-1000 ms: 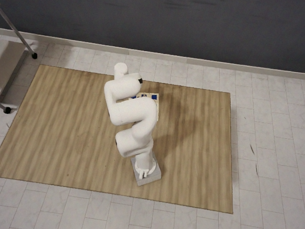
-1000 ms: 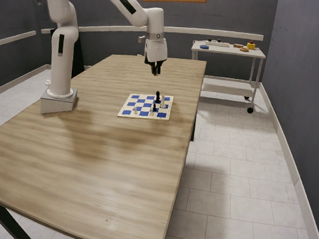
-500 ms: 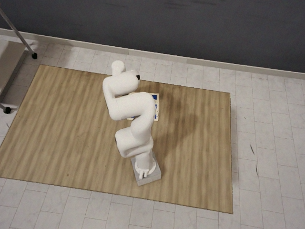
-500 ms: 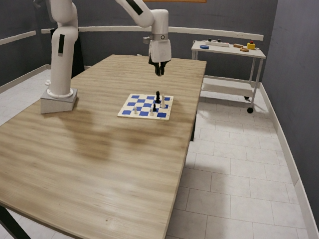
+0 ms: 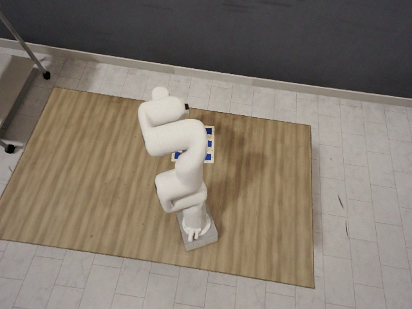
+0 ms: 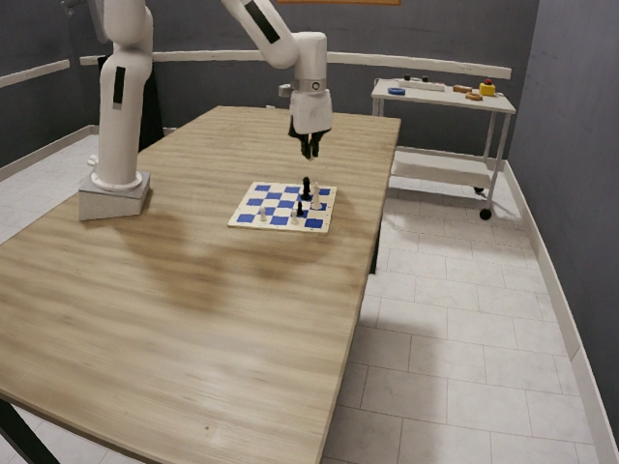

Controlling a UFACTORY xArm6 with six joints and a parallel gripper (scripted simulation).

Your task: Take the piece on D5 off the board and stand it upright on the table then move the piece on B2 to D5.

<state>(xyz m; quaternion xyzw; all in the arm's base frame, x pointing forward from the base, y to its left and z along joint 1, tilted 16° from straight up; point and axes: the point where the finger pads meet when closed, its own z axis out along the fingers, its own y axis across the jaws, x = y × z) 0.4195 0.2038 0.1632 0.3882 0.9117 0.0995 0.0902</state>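
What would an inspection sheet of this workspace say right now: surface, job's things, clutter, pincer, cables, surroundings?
Surface: wooden table, with darker shading beside the board.
Job's things: blue-and-white chessboard; two black pieces and three white pieces stand upright on it; square letters too small to read.
Clutter: nothing seen on the table apart from the arm's grey base block.
Pincer: the pincer hangs above the board's far side, holding nothing.
Cables: nothing seen.
Surroundings: tiled floor, dark walls, white cart carrying small items.
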